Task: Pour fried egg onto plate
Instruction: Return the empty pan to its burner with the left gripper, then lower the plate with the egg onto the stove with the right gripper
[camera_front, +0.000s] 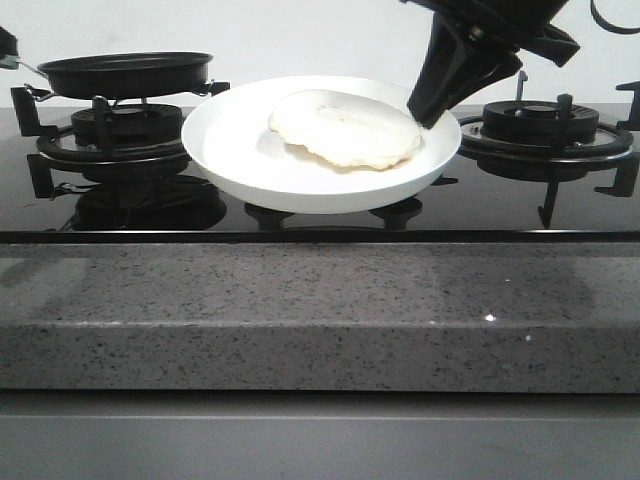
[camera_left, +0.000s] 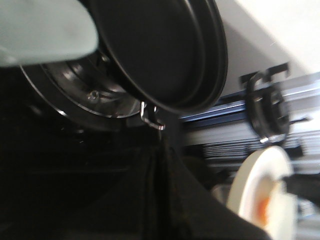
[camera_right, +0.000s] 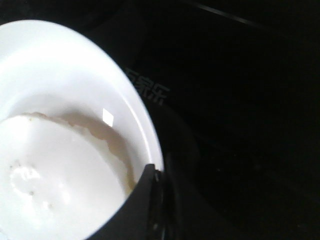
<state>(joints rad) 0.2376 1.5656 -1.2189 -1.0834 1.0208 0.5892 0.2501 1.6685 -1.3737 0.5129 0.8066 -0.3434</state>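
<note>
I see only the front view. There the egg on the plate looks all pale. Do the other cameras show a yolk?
Observer: Yes. The left wrist view shows an orange patch on the fried egg, which lies on the plate.
Operator: Does the right tool really touch the plate rim?
Observer: The right wrist view shows one of its fingers lying over the rim, reaching inside the plate.
Operator: Is there any egg in the pan?
Observer: In the left wrist view the pan shows a dark, bare face with no egg on it.
</note>
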